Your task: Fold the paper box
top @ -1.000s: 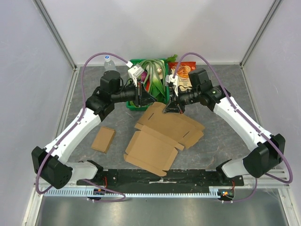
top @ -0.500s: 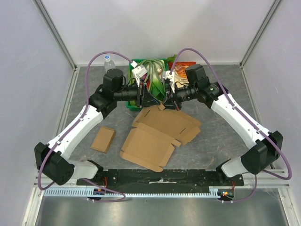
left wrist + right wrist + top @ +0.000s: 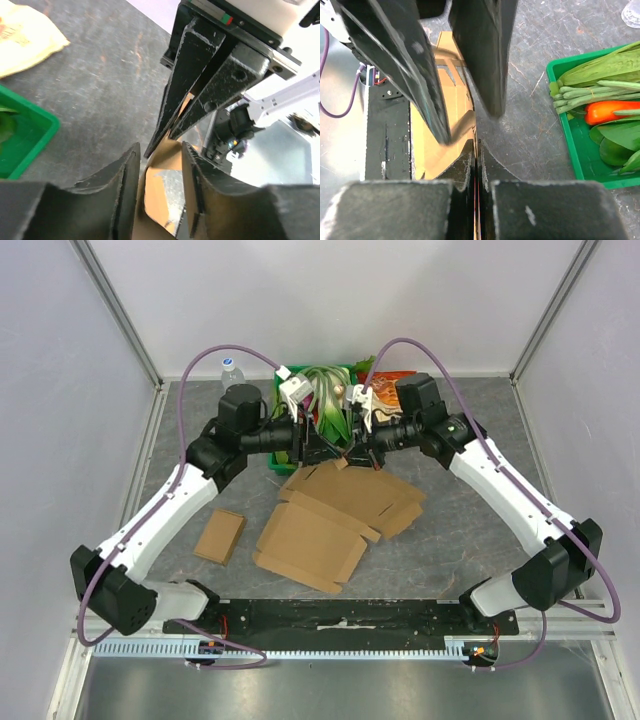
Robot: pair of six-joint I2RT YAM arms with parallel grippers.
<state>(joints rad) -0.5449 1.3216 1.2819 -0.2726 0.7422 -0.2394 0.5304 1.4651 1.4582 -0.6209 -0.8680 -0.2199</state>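
Note:
The paper box is unfolded and held up off the table by its far edge, brown card with slots and flaps. Both grippers meet over its far edge, where a small flap is raised. My right gripper is shut on that flap, and the thin card edge shows between its pads. My left gripper faces it with jaws apart around the same flap. The card rests against one left finger with a gap to the other. The left gripper's fingers stand apart in the right wrist view.
A green basket of vegetables stands just behind the grippers, close to both wrists. A small flat cardboard piece lies at the left. A water bottle and a snack bag sit at the back.
Both grippers barely moved, and the box shifted only slightly. The left gripper's jaws opened a little.

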